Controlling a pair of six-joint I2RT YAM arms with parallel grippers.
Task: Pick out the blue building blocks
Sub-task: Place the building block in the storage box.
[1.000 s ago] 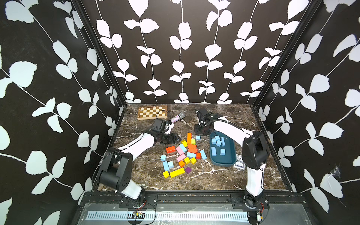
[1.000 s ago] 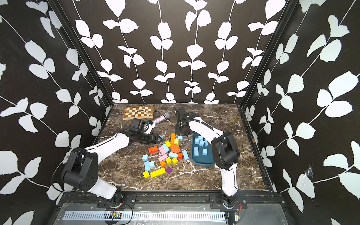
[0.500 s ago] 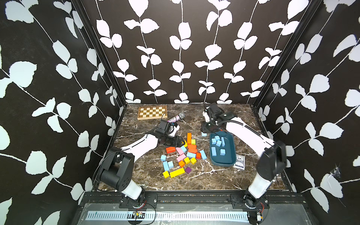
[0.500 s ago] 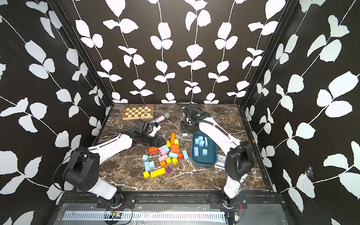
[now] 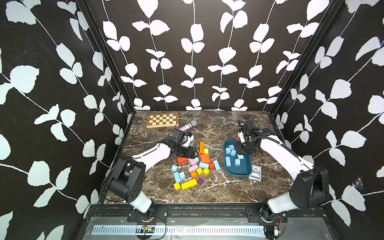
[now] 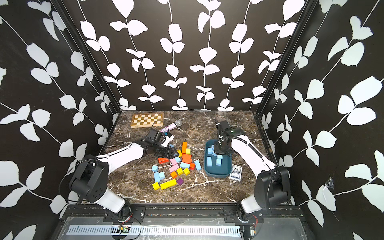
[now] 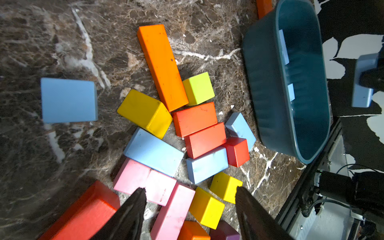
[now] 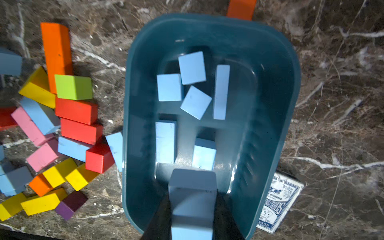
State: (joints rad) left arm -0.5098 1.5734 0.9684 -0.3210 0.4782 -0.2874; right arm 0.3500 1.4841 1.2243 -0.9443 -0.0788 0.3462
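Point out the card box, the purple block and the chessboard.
card box [image 8: 279,200]: right wrist view, middle of its printed face.
purple block [image 5: 200,181]: in a top view, its top face.
chessboard [image 5: 162,120]: in a top view, its centre squares.

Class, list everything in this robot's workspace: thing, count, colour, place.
blue building blocks: six in tray, about seven on table, one held
tray: one, dark teal, right of pile
other blocks: over a dozen; orange, red, yellow, pink, purple; table centre
chessboard: one, brown-cream, far-left corner
microphone: one, purple, beside chessboard
card deck: one, blue, beside tray
left gripper: open, over pile
right gripper: shut on blue block, over tray
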